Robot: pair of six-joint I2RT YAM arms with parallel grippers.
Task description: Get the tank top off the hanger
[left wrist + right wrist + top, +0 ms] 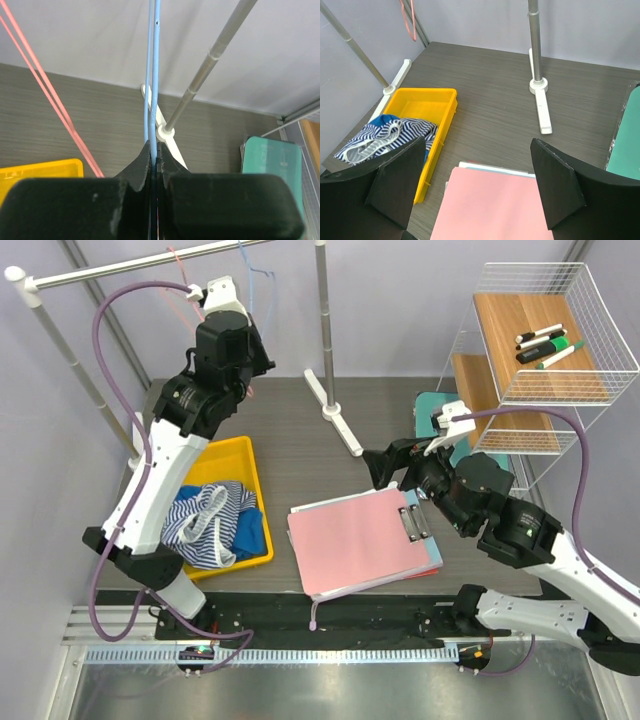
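Note:
The blue-and-white striped tank top (205, 525) lies crumpled in the yellow bin (235, 450), off any hanger; it also shows in the right wrist view (385, 137). A bare blue wire hanger (262, 285) hangs from the rack rail (120, 270). My left gripper (262, 352) is raised by the rail and shut on the blue hanger's wire (155, 75), which runs between my closed fingers (155, 150). My right gripper (385, 465) is open and empty above the table, over the far edge of the pink clipboard (477, 141).
A pink wire hanger (185, 285) hangs left of the blue one. The rack's upright pole (322, 320) and white foot stand mid-table. A pink clipboard (360, 540) lies at the front. A wire shelf (545, 335) with markers stands at the right, a teal item (430, 405) beside it.

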